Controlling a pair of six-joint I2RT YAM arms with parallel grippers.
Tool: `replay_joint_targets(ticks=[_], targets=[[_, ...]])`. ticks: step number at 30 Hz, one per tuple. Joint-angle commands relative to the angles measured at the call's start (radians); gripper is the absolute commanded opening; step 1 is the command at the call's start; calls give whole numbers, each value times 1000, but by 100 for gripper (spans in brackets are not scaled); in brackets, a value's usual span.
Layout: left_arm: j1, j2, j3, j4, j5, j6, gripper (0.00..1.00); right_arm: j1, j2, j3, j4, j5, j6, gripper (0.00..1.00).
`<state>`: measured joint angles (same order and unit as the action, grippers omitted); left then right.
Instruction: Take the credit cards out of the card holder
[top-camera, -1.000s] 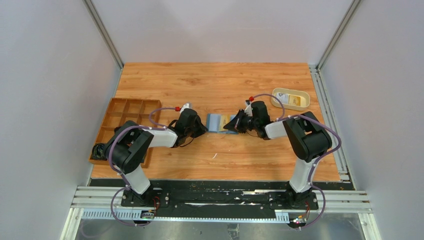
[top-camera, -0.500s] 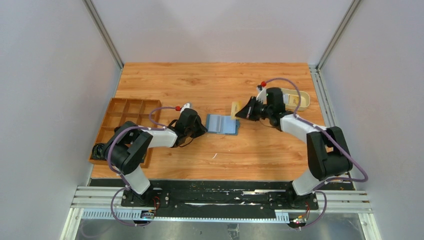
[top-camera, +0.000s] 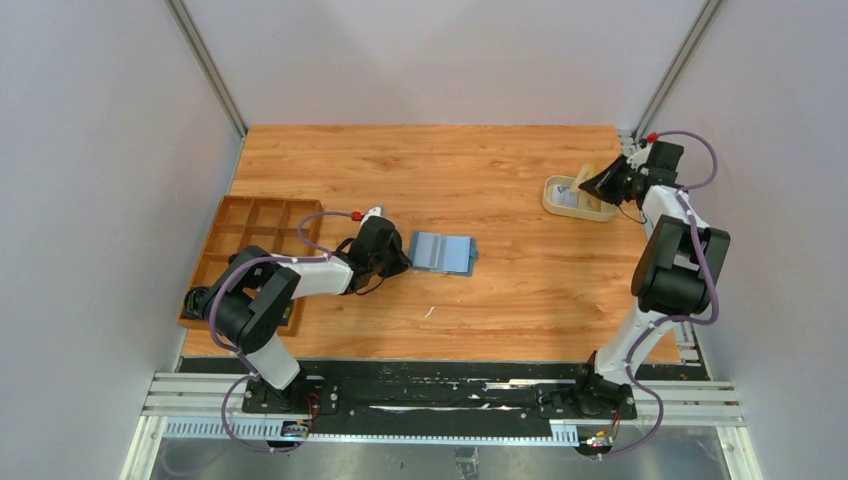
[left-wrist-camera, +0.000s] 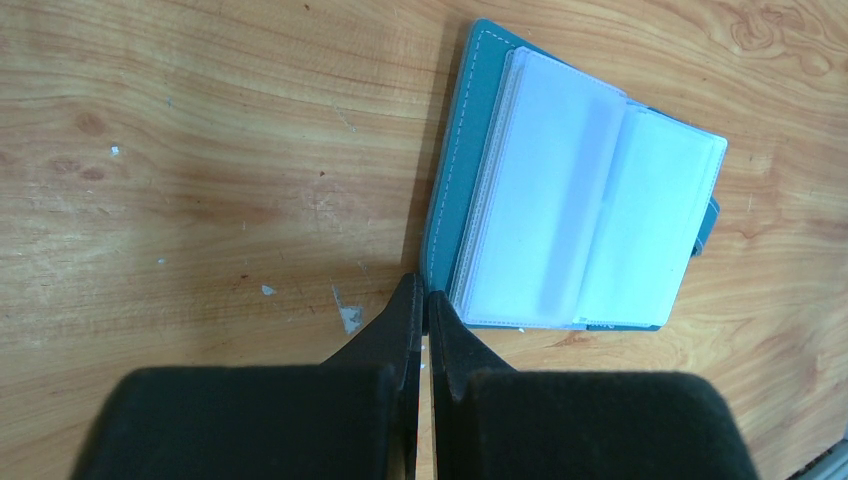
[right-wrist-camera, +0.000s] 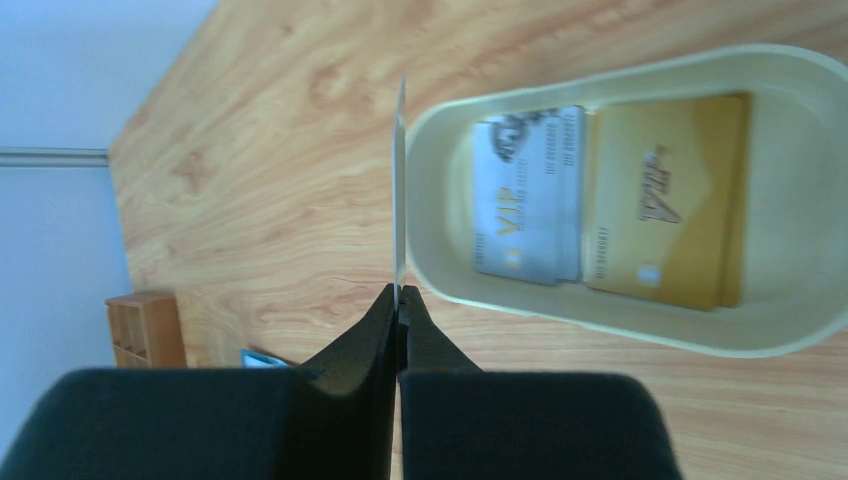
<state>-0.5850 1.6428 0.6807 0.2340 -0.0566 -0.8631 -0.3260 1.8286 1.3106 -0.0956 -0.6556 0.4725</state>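
The blue card holder (left-wrist-camera: 570, 200) lies open on the wooden table (top-camera: 420, 170), clear sleeves facing up. The left gripper (left-wrist-camera: 422, 300) is clenched, tips together at the holder's near corner; whether they pinch the cover cannot be told. Well apart, at the far right, the right gripper (right-wrist-camera: 398, 295) grasps a thin card (right-wrist-camera: 399, 190), seen edge-on, above the cream dish's (right-wrist-camera: 620, 330) rim. Inside lie silver cards (right-wrist-camera: 528, 195) and gold cards (right-wrist-camera: 665, 200), the top ones reading "VIP"; the smaller print is blurred.

Card holder (left-wrist-camera: 446, 205): frosted plastic sleeves (left-wrist-camera: 560, 200)
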Motion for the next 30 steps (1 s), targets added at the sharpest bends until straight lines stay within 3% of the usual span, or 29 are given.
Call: replay_joint_targets(ticks=[1, 8, 25, 30], targets=[[-9, -10, -27, -68, -19, 26, 0, -10, 93, 103, -168, 0, -115, 0], [-9, -14, -28, -69, -18, 35, 0, -39, 203, 171, -245, -8, -147, 0], [-9, 19, -14, -70, 0, 39, 0, -106, 239, 214, -360, 0, -209, 0], [-8, 24, -7, -69, 9, 44, 0, -110, 281, 305, -464, 18, -255, 15]])
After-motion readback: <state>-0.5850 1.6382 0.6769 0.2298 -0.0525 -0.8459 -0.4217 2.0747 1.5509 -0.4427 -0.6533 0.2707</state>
